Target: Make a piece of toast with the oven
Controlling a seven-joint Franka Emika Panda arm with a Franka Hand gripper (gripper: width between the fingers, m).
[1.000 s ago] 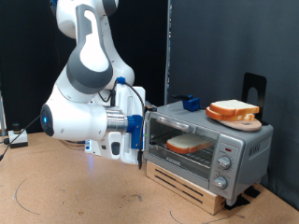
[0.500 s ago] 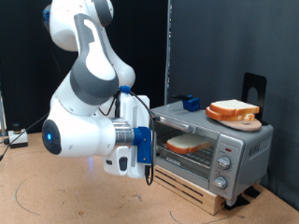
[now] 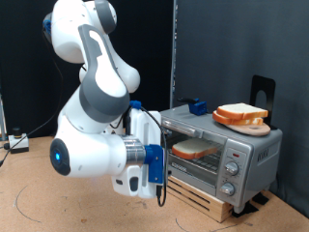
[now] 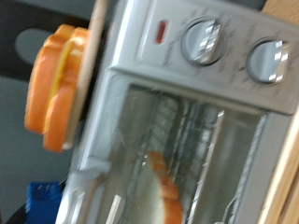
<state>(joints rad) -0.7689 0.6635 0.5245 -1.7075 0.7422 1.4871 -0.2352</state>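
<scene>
The silver oven point(image 3: 220, 157) stands on a wooden base at the exterior view's right, with its glass door shut. A slice of toast point(image 3: 196, 149) lies on the rack inside, seen through the glass. It also shows behind the glass in the wrist view point(image 4: 159, 191), where the oven point(image 4: 140, 56) fills the picture. My gripper point(image 3: 157, 174) is low in front of the door, at the oven's left end in the exterior view. Its fingers do not show clearly in either view, and nothing is seen between them.
A round wooden plate with more bread point(image 3: 241, 116) sits on the oven's top; it also shows in the wrist view point(image 4: 56, 84). Two knobs point(image 4: 204, 39) are on the oven's panel. A blue object point(image 3: 198, 104) lies on top of the oven. Cables point(image 3: 14, 143) are at the left.
The arm has swung down and towards the exterior view's right, bringing the hand lower and closer to the oven's door. The oven, toast and plate have not moved.
</scene>
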